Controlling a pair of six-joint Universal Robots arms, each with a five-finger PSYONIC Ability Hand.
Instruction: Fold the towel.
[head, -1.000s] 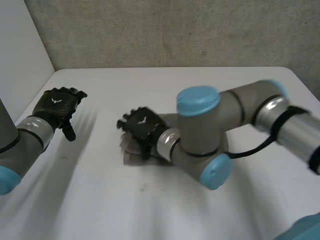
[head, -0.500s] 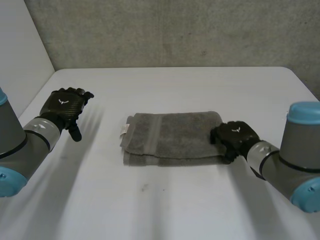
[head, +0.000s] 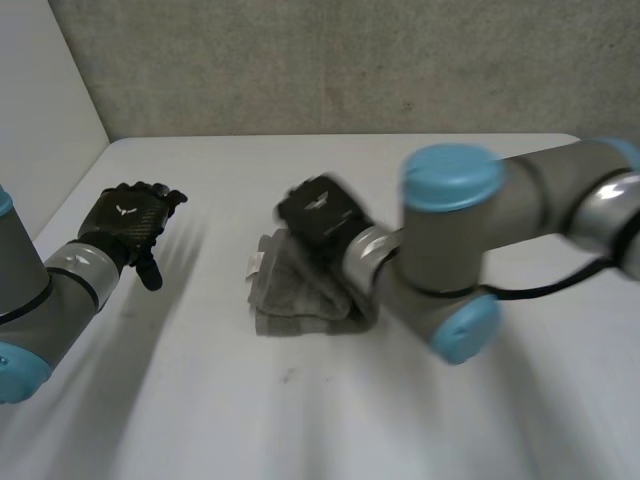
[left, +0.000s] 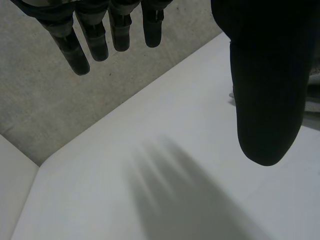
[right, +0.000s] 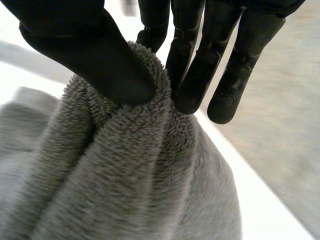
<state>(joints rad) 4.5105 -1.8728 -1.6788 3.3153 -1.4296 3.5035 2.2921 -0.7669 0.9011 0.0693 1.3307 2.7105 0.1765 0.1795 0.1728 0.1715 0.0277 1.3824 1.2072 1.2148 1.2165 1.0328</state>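
I have my right hand pinching a bunch of the towel between thumb and fingers, its arm stretched across the table. My left hand hovers open, well apart.

A flat white counter with a rounded far right corner spreads across the scene. Along its far edge stands a rough grey concrete wall. A smooth white side wall borders the left. The light is soft and even.

1. The right robot hand has swept from the right end of the towel over to its left end.
2. The pinched end came along, so the cloth now lies doubled over and shorter.
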